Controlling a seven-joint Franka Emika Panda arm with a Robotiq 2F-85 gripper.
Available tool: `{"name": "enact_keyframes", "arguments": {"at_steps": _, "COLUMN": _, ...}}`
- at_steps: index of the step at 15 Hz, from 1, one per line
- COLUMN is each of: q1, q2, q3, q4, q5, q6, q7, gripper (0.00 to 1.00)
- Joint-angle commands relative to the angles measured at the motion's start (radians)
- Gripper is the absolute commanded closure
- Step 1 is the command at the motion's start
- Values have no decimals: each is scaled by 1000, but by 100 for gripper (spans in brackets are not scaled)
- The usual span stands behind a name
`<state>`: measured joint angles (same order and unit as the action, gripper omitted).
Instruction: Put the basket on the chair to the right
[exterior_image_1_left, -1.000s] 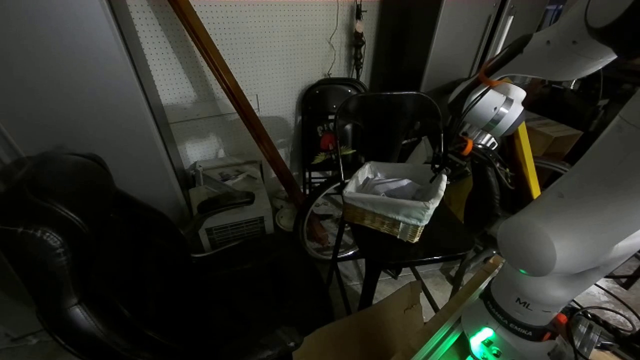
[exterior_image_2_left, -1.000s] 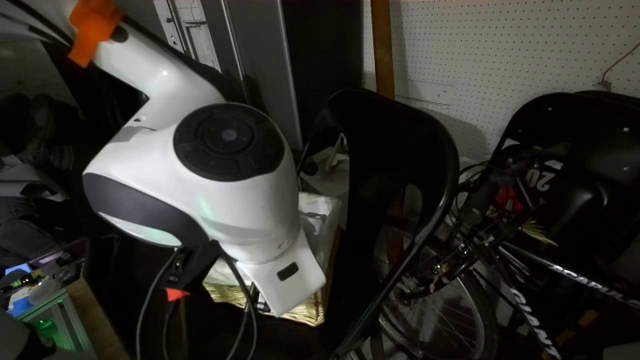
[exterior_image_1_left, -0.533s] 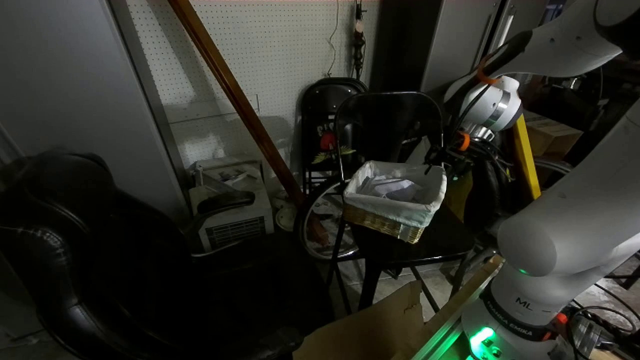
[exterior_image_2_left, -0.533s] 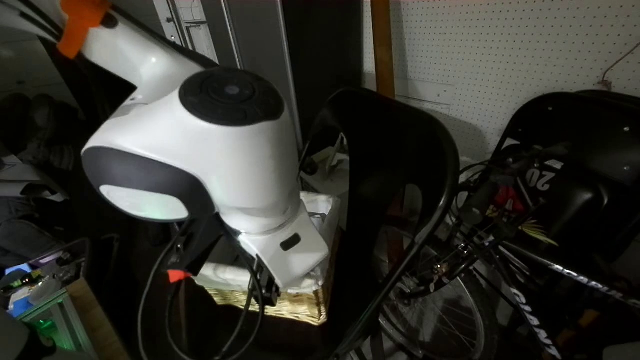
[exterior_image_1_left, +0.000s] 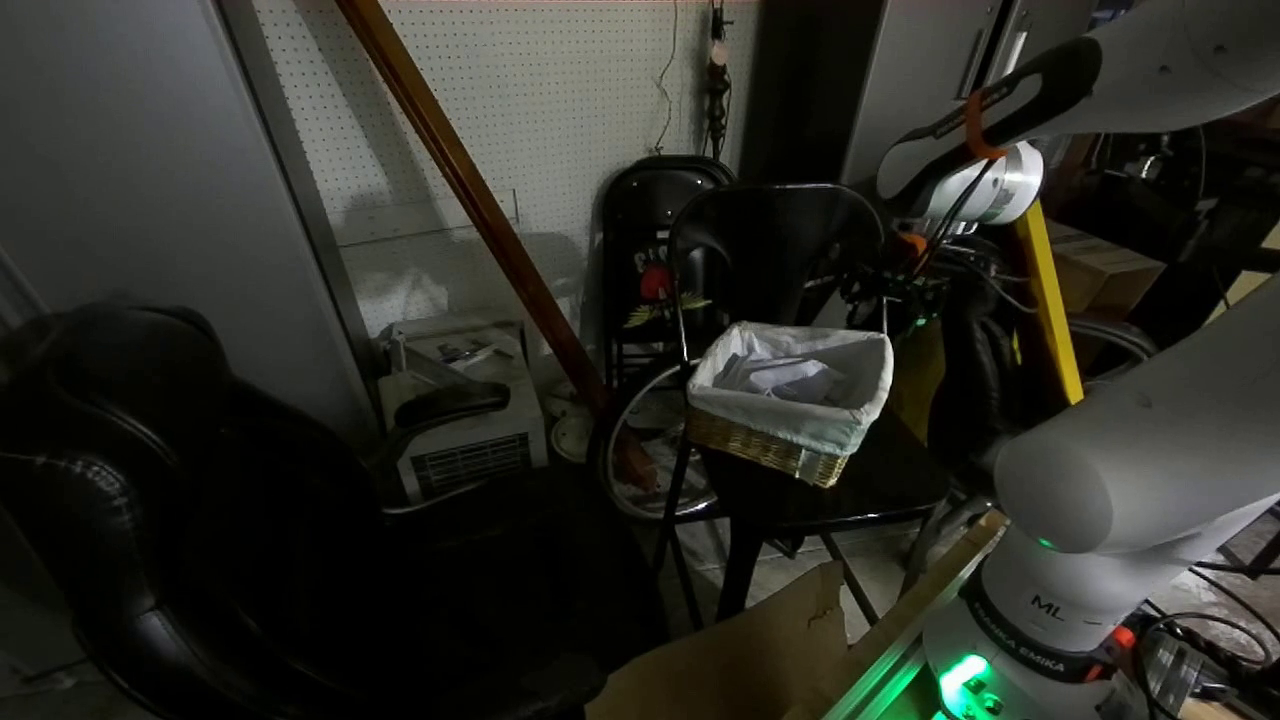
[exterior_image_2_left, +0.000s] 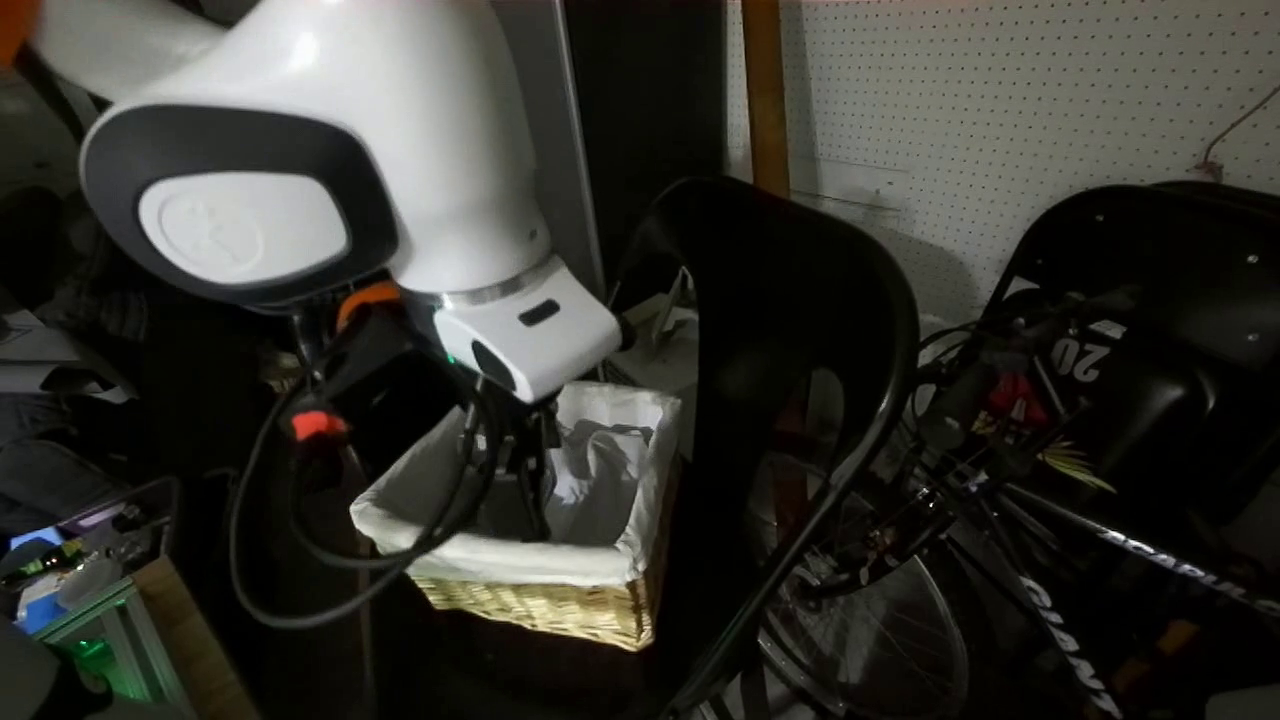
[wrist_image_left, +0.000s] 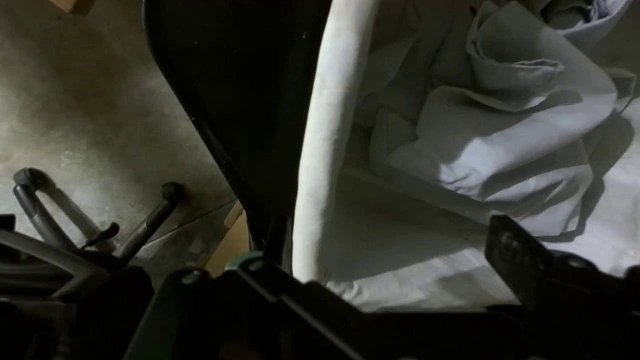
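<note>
The basket (exterior_image_1_left: 765, 440), wicker with a white cloth liner, rests on the dark seat of the black chair (exterior_image_1_left: 890, 490). Its wicker wall (exterior_image_2_left: 560, 608) and the chair's back (exterior_image_2_left: 790, 290) also show in an exterior view. Crumpled whitish cloth (wrist_image_left: 500, 145) lies inside. My gripper (wrist_image_left: 392, 237) is open above the basket, nothing between its fingers. In the wrist view one fingertip appears just outside the white rim (wrist_image_left: 322, 150), the other over the inside. An exterior view places the gripper (exterior_image_1_left: 885, 290) above the basket's back right corner, apart from it.
A bulky black armchair (exterior_image_1_left: 300, 520) stands left of the chair, with a cardboard sheet (exterior_image_1_left: 740, 650) in front. A bicycle wheel (exterior_image_2_left: 870, 610) and folded black chairs (exterior_image_2_left: 1150, 290) are close behind. A wooden beam (exterior_image_1_left: 480, 200) leans on the pegboard wall.
The jaws have spread apart and let go of the basket's rim. My gripper has risen clear of it, the arm lifting with it. The basket stays on the seat.
</note>
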<state>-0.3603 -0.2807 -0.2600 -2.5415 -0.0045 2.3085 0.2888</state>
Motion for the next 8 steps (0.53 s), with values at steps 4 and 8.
{"name": "enact_keyframes", "arguments": {"at_steps": 4, "q1": 27, "q2": -206, "q3": 189, "q4": -36, "q5": -143, "q6": -81, "q7": 160, "gripper": 0}}
{"name": "enact_keyframes", "arguments": {"at_steps": 8, "q1": 78, "q2": -254, "q3": 283, "q4": -10, "q5": -137, "q6": -120, "q7": 182, "gripper": 0}}
